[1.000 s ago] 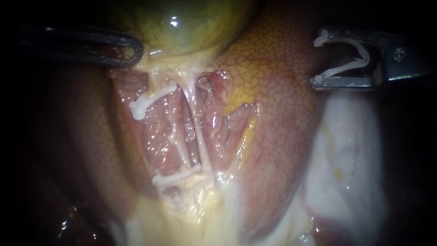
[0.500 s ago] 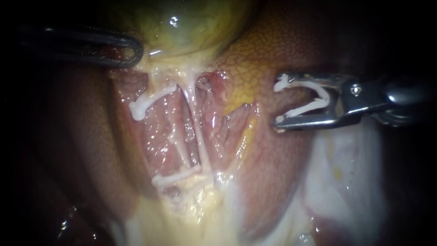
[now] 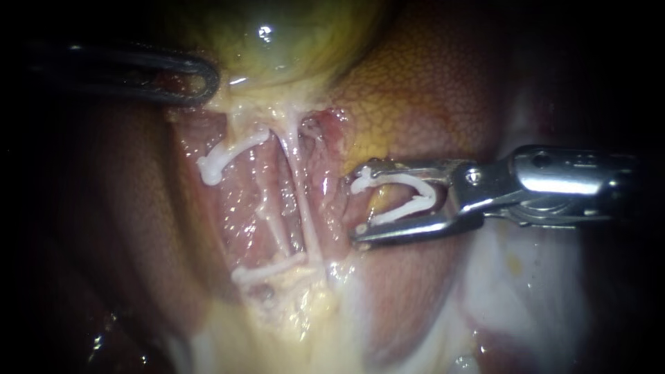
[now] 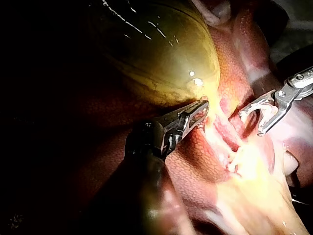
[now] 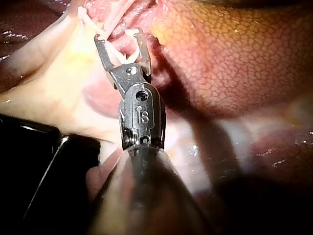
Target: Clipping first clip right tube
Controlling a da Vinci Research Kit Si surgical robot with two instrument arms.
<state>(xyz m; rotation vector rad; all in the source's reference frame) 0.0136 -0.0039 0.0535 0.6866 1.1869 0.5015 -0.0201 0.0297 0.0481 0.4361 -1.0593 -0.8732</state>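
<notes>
Two pale tubes run down from the gallbladder (image 3: 291, 34); the right tube (image 3: 305, 208) lies bare beside the left tube (image 3: 271, 216). One white clip (image 3: 225, 156) sits high on the left side and another white clip (image 3: 269, 269) lies across low down. My right instrument (image 3: 359, 206) holds an open white clip (image 3: 409, 197) between its wide-standing jaws, the tips a short way right of the right tube and not touching it. My left instrument (image 3: 197, 79) is shut on tissue at the gallbladder's neck. The left wrist view shows the left instrument (image 4: 200, 110) there too.
Mottled liver (image 3: 415, 104) rises behind and to the right of the tubes. Pale fatty tissue (image 3: 526, 277) spreads below the right instrument's shaft. The right wrist view shows the right instrument (image 5: 119, 36) aimed at the pink bed between liver (image 5: 234, 63) and pale tissue.
My right instrument has travelled left and downward with its clip, from the upper right edge to just beside the right tube. The left instrument and the tubes have stayed put.
</notes>
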